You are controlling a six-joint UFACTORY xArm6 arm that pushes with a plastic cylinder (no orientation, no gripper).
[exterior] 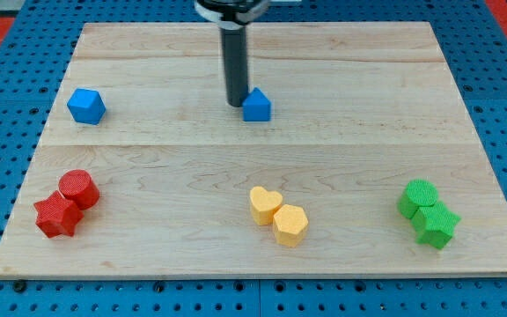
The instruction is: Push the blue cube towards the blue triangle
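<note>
The blue cube (86, 106) sits at the view's left on the upper part of the wooden board (253, 62). The blue triangle (256, 106) sits near the board's upper middle, far to the right of the cube. My tip (236, 105) rests on the board just left of the blue triangle, touching it or nearly so. The rod rises straight up from there to the view's top. The tip is far from the blue cube, with bare board between them.
A red cylinder (79, 187) and a red star (58, 215) sit together at the lower left. A yellow heart (265, 204) and a yellow hexagon (290, 224) sit at the lower middle. A green cylinder (419, 197) and a green star (436, 225) sit at the lower right.
</note>
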